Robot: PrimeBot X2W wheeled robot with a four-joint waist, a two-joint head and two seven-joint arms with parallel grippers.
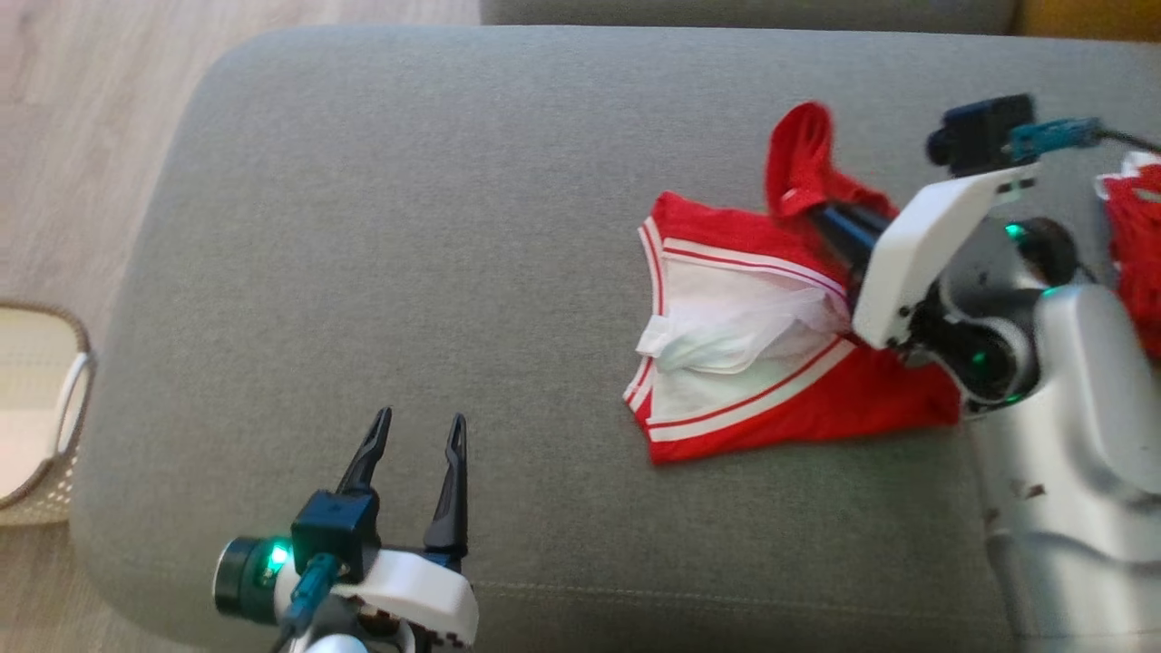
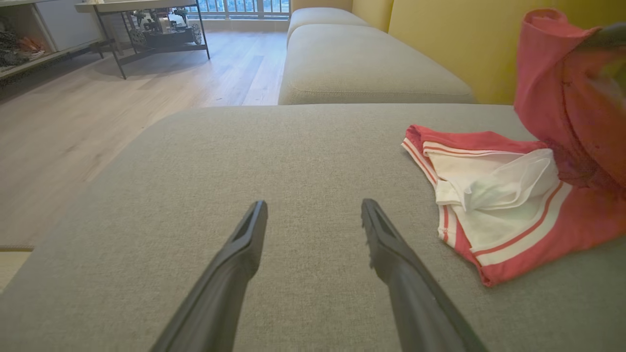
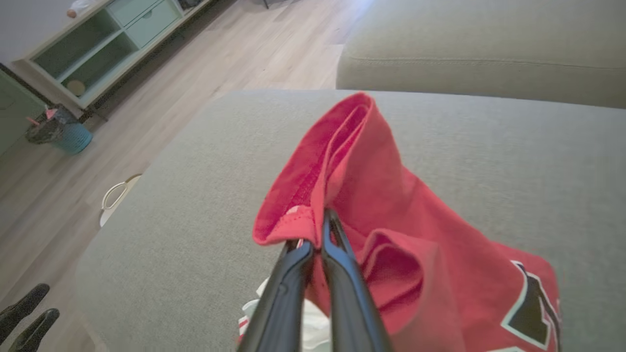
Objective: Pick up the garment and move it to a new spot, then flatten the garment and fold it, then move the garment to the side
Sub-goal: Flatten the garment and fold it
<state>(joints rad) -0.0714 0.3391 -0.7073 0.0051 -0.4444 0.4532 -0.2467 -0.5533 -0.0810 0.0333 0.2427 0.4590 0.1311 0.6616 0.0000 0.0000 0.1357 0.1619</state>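
Your right gripper [image 3: 317,234] is pinched tight on a lifted fold of the soft red-and-white garment [image 1: 798,422], at the right side of the head view. Your left gripper [image 1: 422,419], fingers apart, hovers at the lower left over wide, rough gray cushion [image 1: 408,227].

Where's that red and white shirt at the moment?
In the head view the red garment lies on the right half of the grey cushion, one corner pinched and held up by the right gripper.
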